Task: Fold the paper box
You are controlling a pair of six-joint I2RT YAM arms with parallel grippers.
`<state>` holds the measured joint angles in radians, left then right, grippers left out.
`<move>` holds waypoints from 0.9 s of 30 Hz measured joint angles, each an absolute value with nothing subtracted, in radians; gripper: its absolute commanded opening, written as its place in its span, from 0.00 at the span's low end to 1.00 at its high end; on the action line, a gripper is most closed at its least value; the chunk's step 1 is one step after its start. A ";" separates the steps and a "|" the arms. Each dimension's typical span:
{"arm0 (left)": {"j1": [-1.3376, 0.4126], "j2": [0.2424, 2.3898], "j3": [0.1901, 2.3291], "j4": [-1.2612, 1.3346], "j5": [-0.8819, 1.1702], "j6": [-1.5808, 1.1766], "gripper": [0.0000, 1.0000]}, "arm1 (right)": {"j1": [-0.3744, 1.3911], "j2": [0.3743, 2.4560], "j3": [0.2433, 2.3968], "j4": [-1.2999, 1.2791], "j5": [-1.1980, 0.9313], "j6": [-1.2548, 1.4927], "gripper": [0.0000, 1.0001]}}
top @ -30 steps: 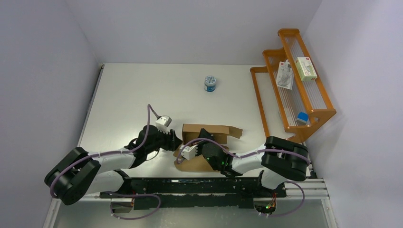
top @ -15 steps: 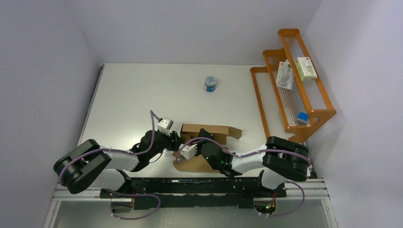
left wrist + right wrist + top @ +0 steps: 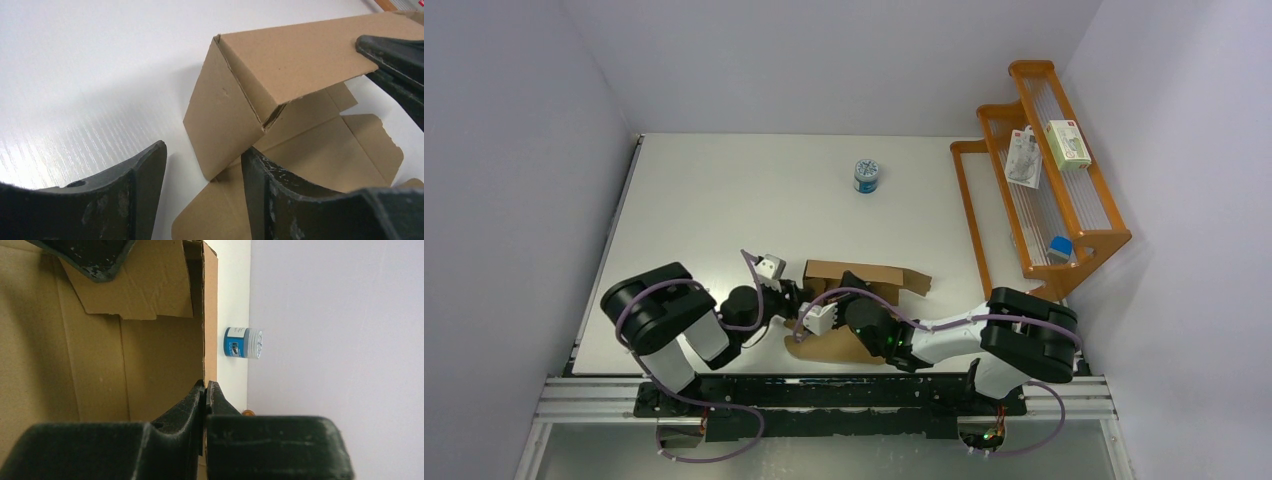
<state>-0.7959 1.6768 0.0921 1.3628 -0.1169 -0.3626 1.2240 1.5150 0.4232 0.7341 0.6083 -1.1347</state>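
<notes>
The paper box [image 3: 864, 275] is brown cardboard, partly raised, near the table's front middle. Its flat flaps [image 3: 824, 346] lie toward me. In the left wrist view the box's end wall [image 3: 225, 125] stands upright, and its lower corner sits between the fingers of my open left gripper [image 3: 202, 165]. The right-hand finger [image 3: 272, 195] rests over the flat sheet. My right gripper [image 3: 205, 390] is shut on the edge of the box's roughly level top panel. From above, my left gripper [image 3: 792, 298] is at the box's left end and my right gripper [image 3: 852, 288] over its middle.
A blue-and-white round tin [image 3: 867, 176] stands farther back on the white table [image 3: 724, 200]. An orange stepped rack [image 3: 1044, 180] on the right holds small white packages [image 3: 1067, 143] and a blue item [image 3: 1058, 247]. Walls close in the left, back and right.
The left arm's elbow has swung in from the far left toward the box, and its gripper has stayed at the box's left end. The right arm and the box have barely moved.
</notes>
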 measured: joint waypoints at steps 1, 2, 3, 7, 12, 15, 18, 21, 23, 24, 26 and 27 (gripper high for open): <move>-0.796 1.691 0.092 1.384 -0.121 -0.362 0.62 | 1.224 1.514 0.426 0.730 0.606 -1.132 0.00; -0.798 1.708 0.093 1.410 -0.128 -0.360 0.62 | 1.224 1.513 0.427 0.727 0.602 -1.129 0.00; -0.799 1.716 0.093 1.423 -0.131 -0.358 0.61 | 1.224 1.511 0.427 0.725 0.598 -1.126 0.00; -0.802 1.746 0.102 1.469 -0.160 -0.350 0.58 | 1.223 1.509 0.432 0.717 0.590 -1.121 0.00; -0.809 1.806 0.131 1.499 -0.184 -0.338 0.55 | 1.223 1.510 0.434 0.712 0.591 -1.121 0.00; -0.815 1.844 0.139 1.504 -0.196 -0.337 0.54 | 1.224 1.516 0.436 0.713 0.593 -1.122 0.00; -0.815 1.869 0.139 1.511 -0.206 -0.336 0.54 | 1.224 1.519 0.442 0.710 0.593 -1.119 0.07; -0.815 1.871 0.138 1.514 -0.211 -0.336 0.53 | 1.224 1.509 0.461 0.666 0.585 -1.085 0.21; -0.815 1.871 0.137 1.514 -0.219 -0.336 0.52 | 1.225 1.483 0.474 0.612 0.556 -1.041 0.28; -0.815 1.871 0.136 1.514 -0.223 -0.336 0.51 | 1.225 1.467 0.476 0.588 0.541 -1.023 0.31; -0.815 1.871 0.136 1.514 -0.230 -0.336 0.50 | 1.226 1.429 0.476 0.542 0.516 -0.987 0.37; -0.815 1.871 0.136 1.514 -0.234 -0.336 0.49 | 1.226 1.406 0.476 0.517 0.503 -0.966 0.41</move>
